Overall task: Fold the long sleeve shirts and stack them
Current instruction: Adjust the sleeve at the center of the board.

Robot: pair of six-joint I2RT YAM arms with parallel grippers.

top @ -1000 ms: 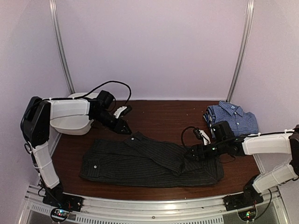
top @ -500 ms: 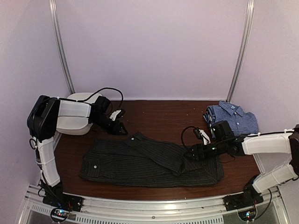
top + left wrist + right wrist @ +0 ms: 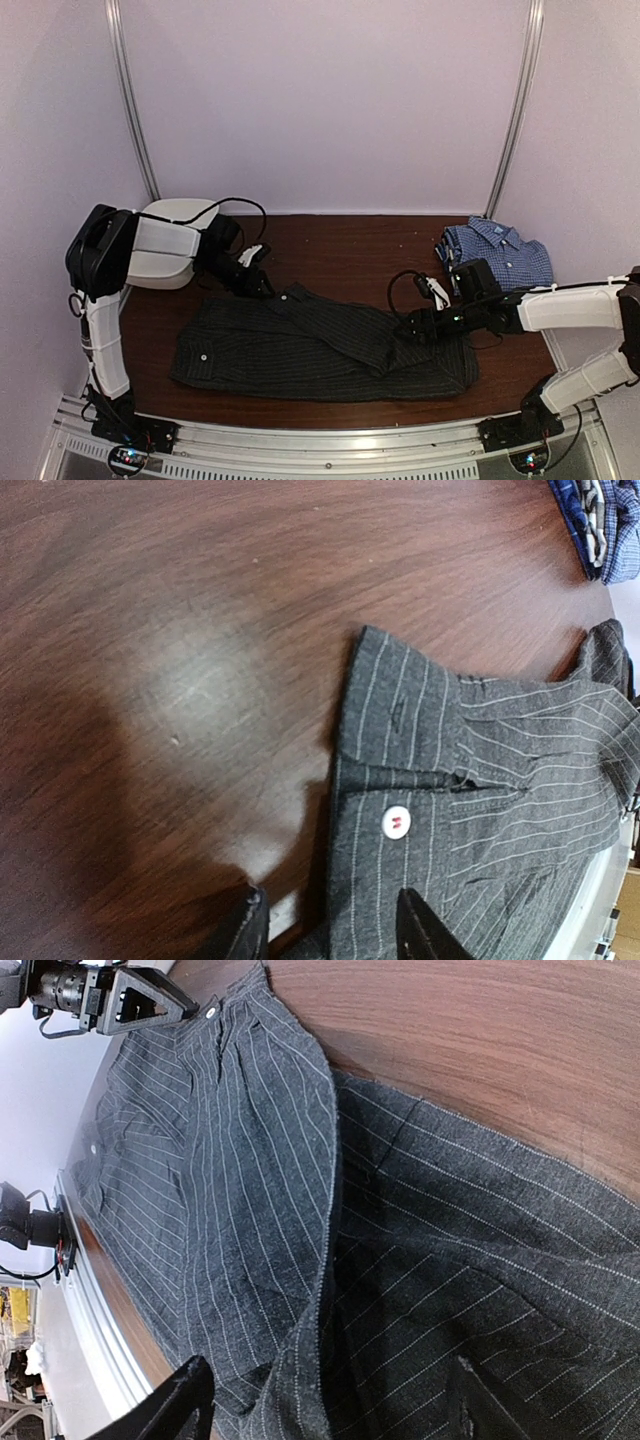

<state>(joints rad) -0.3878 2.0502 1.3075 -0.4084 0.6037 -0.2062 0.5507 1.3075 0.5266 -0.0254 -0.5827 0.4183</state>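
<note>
**Black shirt part-folded, blue shirt already folded**

Surface (image 3: 350, 235): dark wood. The black pinstriped shirt (image 3: 320, 350) lies spread across the near middle, one sleeve (image 3: 335, 322) laid slantwise over the body. Judged mid-fold. The blue checked shirt (image 3: 497, 255) sits folded at the far right corner, apart from the black one. Cuff (image 3: 390, 730) lies flat on the wood, pointing far-left.

Left fingers (image 3: 420, 935): half apart, straddling the cloth edge beside the cuff, clamping nothing. Right fingers (image 3: 175, 1405): wide over a raised fold at the shirt's right end; contact unclear.

Next, probably: pinch the cuff with the left fingers, lift the sleeve out toward the left.

Hidden: black collar and second sleeve. Both sets of fingertips are in view. Cuff button (image 3: 397, 822) is small and white
</note>
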